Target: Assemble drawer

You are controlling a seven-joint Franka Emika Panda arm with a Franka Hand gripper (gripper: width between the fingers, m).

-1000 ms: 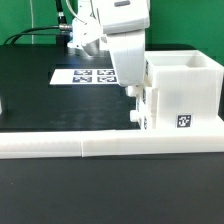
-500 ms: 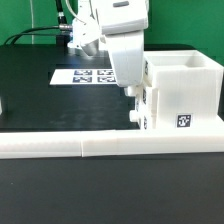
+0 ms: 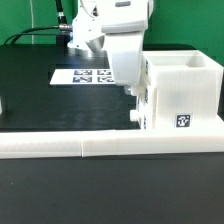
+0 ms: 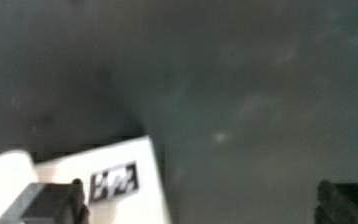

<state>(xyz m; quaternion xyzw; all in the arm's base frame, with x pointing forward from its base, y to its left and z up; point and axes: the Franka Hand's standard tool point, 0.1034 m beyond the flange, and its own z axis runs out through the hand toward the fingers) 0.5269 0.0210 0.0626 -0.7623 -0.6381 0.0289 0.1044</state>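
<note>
Drawer (image 3: 180, 95): on table (image 3: 40, 95) at right, backed against near wall (image 3: 100, 146) for bracing. Gripper (image 3: 133, 92): at its left face, spread wide, empty.

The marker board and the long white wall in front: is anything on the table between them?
No. In the exterior view, only bare black table lies between the marker board and the long white border wall.
</note>
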